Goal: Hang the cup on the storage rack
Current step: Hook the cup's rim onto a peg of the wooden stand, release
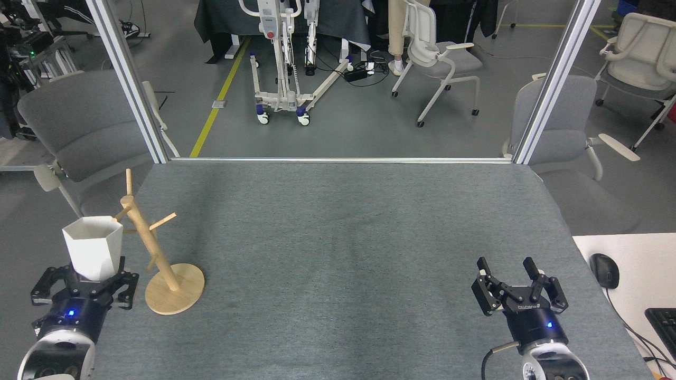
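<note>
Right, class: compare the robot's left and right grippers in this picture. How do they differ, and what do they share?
1. The left gripper is shut on the cup; the right gripper is open and empty.
2. The left gripper sits beside the rack at the table's left edge; the right gripper has nothing near it on the table's right side.
Shared: both are black, point forward, and show a blue light.

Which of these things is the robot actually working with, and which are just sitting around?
Part of the job:
- white cup, held in the left claw
- wooden storage rack

Just lying about:
- right claw, open and empty
- computer mouse
- keyboard
- grey chairs
</note>
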`<control>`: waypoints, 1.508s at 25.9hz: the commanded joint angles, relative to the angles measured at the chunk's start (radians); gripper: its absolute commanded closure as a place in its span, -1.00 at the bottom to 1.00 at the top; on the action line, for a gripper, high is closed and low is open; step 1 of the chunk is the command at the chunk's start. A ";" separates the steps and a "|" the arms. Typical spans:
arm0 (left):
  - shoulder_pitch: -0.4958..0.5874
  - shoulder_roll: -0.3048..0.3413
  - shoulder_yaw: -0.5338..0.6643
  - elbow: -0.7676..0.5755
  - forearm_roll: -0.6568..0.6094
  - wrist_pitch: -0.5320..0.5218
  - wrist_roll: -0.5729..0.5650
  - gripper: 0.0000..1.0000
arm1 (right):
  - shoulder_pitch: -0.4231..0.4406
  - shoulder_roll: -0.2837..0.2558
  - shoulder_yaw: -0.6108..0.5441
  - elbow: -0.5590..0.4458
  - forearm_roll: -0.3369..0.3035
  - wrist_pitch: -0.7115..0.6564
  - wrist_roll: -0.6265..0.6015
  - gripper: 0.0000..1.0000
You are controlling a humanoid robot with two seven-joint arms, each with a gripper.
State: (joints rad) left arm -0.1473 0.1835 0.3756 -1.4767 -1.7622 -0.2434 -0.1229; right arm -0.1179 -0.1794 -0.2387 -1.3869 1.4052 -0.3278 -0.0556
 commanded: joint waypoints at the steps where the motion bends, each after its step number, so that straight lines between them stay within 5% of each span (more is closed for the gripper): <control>1: -0.003 -0.003 -0.021 0.001 -0.011 0.004 -0.003 1.00 | -0.002 0.001 0.001 -0.001 0.002 -0.004 0.002 -0.99; 5: -0.003 -0.004 -0.027 0.003 -0.011 0.006 -0.004 1.00 | 0.003 -0.003 0.002 -0.001 0.000 -0.005 0.000 -0.99; 9: -0.003 -0.004 -0.027 0.009 -0.011 0.009 -0.006 0.00 | 0.001 0.005 0.001 -0.004 0.002 -0.005 0.000 -0.99; 15: -0.005 -0.004 -0.027 0.033 -0.008 0.030 -0.003 -0.77 | 0.001 0.003 -0.002 -0.003 0.000 -0.004 0.000 -0.99; 39: 0.006 -0.004 -0.029 0.079 0.004 0.029 0.014 -0.96 | 0.001 0.008 0.009 -0.003 0.000 -0.005 0.000 -0.99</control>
State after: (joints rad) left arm -0.1484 0.1811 0.3482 -1.4009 -1.7593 -0.2157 -0.1110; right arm -0.1154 -0.1748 -0.2345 -1.3907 1.4051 -0.3332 -0.0540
